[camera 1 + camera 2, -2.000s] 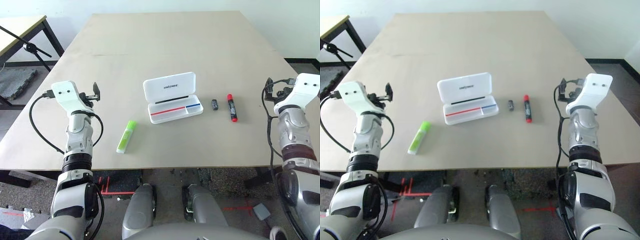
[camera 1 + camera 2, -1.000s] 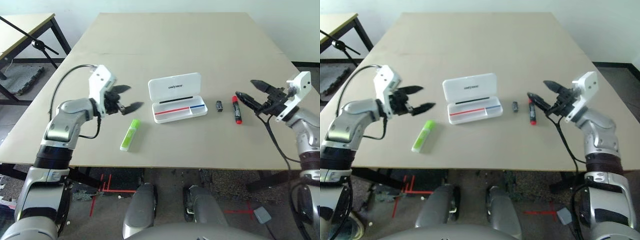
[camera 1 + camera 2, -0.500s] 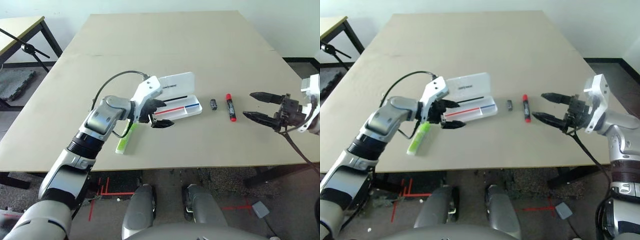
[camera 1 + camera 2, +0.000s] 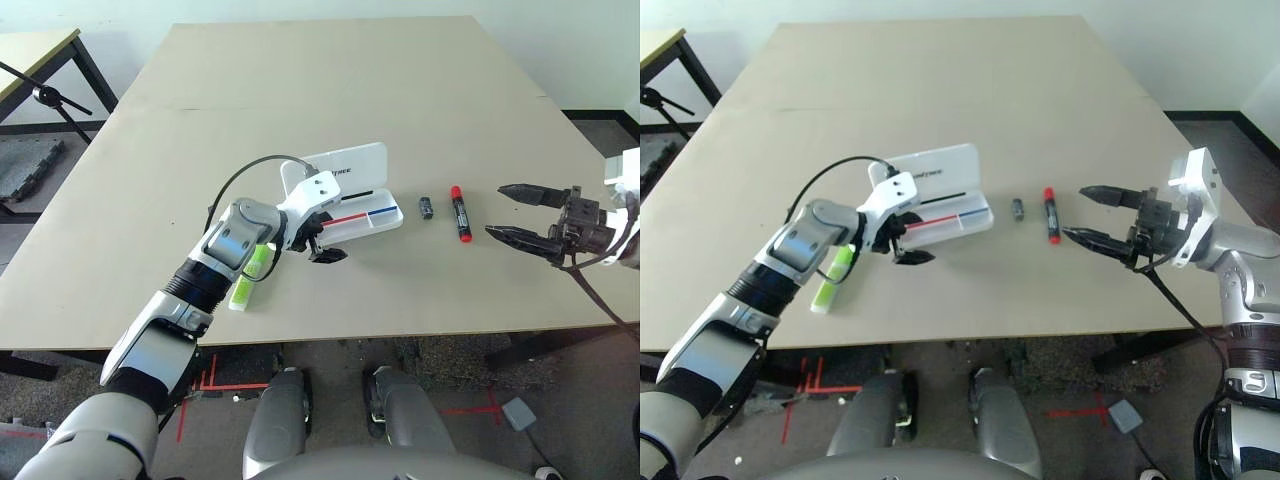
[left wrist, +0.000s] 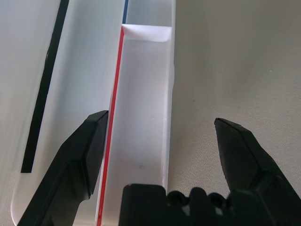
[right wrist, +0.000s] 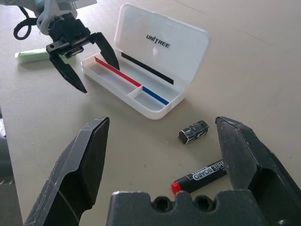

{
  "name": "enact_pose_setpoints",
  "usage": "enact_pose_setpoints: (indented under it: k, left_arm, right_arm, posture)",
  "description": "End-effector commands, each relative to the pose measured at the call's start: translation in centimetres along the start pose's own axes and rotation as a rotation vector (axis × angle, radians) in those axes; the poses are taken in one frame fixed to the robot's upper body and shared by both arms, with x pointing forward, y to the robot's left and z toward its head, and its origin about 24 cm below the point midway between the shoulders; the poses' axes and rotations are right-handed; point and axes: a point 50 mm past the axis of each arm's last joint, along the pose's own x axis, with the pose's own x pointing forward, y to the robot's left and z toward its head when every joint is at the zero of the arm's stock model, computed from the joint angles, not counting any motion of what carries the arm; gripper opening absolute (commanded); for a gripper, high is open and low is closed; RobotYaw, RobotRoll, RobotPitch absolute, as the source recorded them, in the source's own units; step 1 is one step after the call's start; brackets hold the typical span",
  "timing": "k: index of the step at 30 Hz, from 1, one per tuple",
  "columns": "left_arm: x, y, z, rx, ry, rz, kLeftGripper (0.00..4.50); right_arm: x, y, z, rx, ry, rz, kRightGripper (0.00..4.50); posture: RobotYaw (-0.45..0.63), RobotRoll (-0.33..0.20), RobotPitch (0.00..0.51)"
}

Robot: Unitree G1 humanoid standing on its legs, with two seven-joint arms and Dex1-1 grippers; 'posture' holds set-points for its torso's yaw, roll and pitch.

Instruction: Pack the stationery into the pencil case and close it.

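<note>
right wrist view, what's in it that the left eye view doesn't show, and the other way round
Right wrist view: the whole UNITREE lettering and readable BOARD lettering.
Left eye view: the side table and left forearm.
Both: the open case, block, marker, highlighter, and both grippers, left and right.

Silver-and-white arms (image 4: 150,340) with black joint bands (image 4: 198,285), trailing black cables (image 4: 240,170); each pincer (image 6: 162,165) black, with tapered fingers (image 6: 82,169).
</note>
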Motion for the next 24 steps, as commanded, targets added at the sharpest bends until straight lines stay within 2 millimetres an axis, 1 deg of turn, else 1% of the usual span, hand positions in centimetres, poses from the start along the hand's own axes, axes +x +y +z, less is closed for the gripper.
enact_pose_setpoints:
  k: [1,7,15,19,24]
  left_arm:
    - [0.4,-0.3,0.2,0.002,-0.012,-0.018,4.49]
    - [-0.1,0.0,1.0,0.006,-0.043,0.002,4.49]
    - [-0.8,-0.3,2.5,0.030,-0.088,0.001,4.49]
    - [-0.8,-0.9,2.4,0.034,-0.077,-0.029,4.49]
    - [-0.5,-1.5,1.4,0.014,-0.039,-0.055,4.49]
  right_arm:
    - [0.2,0.0,0.4,-0.019,-0.018,0.003,4.50]
    - [0.4,0.0,0.2,-0.011,-0.020,0.003,4.50]
    - [0.6,-0.2,0.1,-0.010,-0.020,0.001,4.50]
    - [0.7,-0.3,0.1,-0.012,-0.020,0.001,4.50]
    - [0.7,-0.4,0.2,-0.017,-0.023,-0.002,4.50]
  posture:
    - [0.13,0.000,0.113]
    - [0.13,0.000,0.112]
    - [0.15,0.000,0.107]
    - [0.15,0.000,0.107]
    - [0.15,0.000,0.107]
